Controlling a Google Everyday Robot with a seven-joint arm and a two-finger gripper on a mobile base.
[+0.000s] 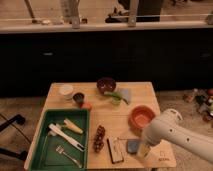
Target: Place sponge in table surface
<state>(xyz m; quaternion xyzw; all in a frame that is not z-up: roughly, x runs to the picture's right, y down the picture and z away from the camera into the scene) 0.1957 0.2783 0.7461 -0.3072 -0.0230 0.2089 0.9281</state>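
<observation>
Your gripper (144, 150) is down at the table's (112, 120) near edge, right against the bluish sponge (132, 145). Can't tell if it's clamped on it or let go, since the wrist hides that. The sponge seems to lie on the wood beside a light tan box (116, 150), with an orange bowl (141, 117) just behind. I'd guess it's light, squishy and not slippery, so pinch across its middle.

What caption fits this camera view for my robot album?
Robot's gripper sits by a blue rectangular sponge at the front of the wooden table, near a round orange bowl.
</observation>
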